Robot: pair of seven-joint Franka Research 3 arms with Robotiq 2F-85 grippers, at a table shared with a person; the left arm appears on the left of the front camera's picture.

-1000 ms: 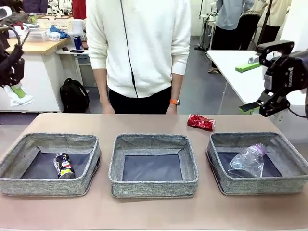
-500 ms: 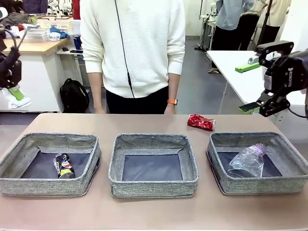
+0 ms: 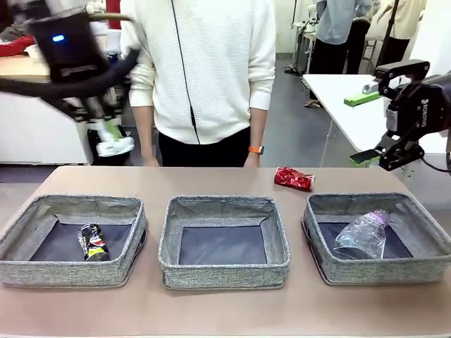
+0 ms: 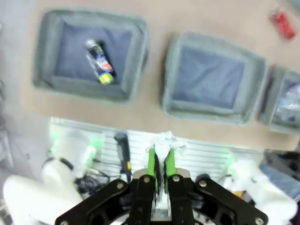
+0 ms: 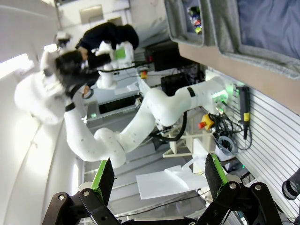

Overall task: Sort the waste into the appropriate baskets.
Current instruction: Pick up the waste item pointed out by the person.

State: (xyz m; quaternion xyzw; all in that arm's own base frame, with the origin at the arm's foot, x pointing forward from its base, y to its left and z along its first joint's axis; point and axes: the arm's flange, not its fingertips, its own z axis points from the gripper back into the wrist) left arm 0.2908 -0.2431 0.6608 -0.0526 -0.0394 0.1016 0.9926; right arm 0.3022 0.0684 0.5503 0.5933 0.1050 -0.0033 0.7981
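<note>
Three baskets in a row, and the left gripper (image 3: 107,130) hangs high off the left basket's near right corner, jaws clamped on the wad (image 3: 116,146) — white paper bulging out past the green pads (image 4: 151,161). That basket holds the dark can (image 3: 93,243), and the right basket (image 3: 373,273) holds a bottle (image 3: 363,236). The middle basket (image 3: 224,273) has nothing in it, so my call is that the paper goes there. That makes the key relation this: the middle basket lies below the wad, off to the robot's right and forward, away from its own side. In the left wrist view it sits ahead of the fingertips and a touch right. The red can (image 3: 294,178) waits on the table (image 3: 211,179) behind the gap between middle and right baskets, long axis running roughly side to side. It is nearer the right gripper (image 3: 363,128), which hovers wide open and empty above the right basket's far corner.
</note>
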